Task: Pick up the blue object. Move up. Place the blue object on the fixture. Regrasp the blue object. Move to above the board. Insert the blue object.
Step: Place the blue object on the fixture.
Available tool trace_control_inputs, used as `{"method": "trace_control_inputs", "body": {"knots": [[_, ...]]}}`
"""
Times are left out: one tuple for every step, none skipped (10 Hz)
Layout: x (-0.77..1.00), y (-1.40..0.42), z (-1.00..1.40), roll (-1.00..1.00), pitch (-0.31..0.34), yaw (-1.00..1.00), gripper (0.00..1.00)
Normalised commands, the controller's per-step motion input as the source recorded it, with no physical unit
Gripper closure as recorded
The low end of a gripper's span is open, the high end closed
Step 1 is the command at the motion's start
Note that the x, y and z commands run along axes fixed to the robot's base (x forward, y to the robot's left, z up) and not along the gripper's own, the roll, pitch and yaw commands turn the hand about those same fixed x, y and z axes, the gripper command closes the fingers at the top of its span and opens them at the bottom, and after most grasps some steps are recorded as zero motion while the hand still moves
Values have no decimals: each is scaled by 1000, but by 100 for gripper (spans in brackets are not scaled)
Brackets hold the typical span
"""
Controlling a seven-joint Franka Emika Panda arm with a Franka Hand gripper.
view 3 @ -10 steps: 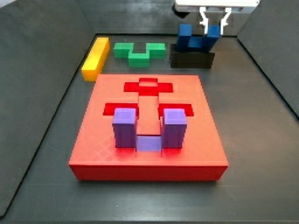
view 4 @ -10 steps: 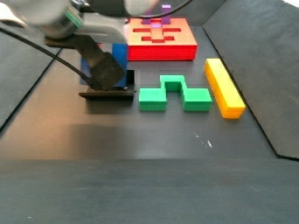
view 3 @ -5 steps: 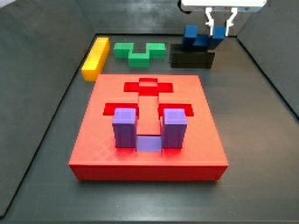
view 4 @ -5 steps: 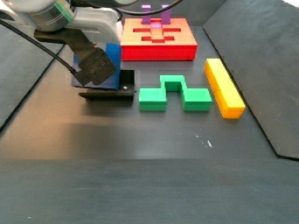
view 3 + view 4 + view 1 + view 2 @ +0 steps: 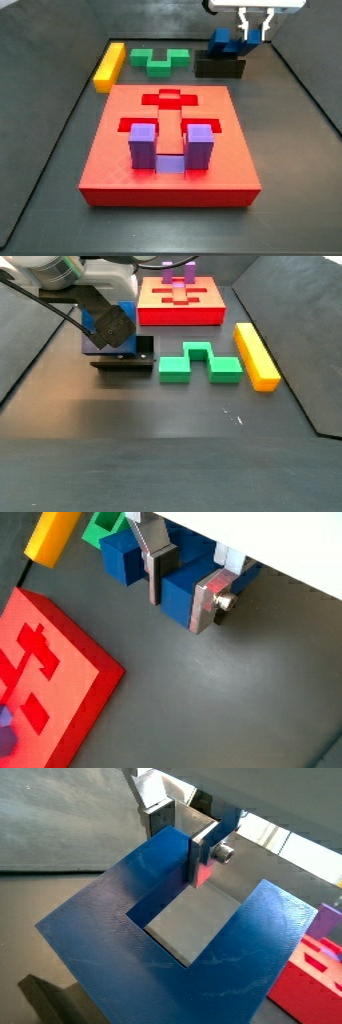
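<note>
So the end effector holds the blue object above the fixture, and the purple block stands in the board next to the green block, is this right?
Not quite. The end effector does hold the blue object above the fixture, and the purple block stands in the board, but the green block lies on the floor beside the yellow bar, as a side view shows.

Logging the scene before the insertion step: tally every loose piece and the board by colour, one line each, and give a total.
Blue: 1, the blue object, held in the gripper over the fixture
Purple: 1, U block in the board
Green: 1, block
Yellow: 1, bar
Red: 1, the board
Total: 5
</note>
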Motion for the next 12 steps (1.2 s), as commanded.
{"method": "trace_control_inputs", "body": {"knots": [[-383, 77, -214, 237, 0, 0, 100], [-246, 131, 51, 114, 0, -149, 100], [-163, 9, 46, 3, 0, -89, 100], [-131, -46, 0, 0, -20, 0, 100], [-31, -134, -60, -83, -97, 120, 100], [-49, -137, -217, -166, -149, 186, 100], [-89, -100, -323, -203, -103, 171, 100], [-80, -9, -234, -177, -60, 89, 100], [0, 0, -154, 0, -60, 40, 100], [0, 91, 0, -3, -37, 0, 100], [-51, 191, 0, -23, 0, 0, 100], [-149, 254, 0, -11, -9, -74, 100]]}}
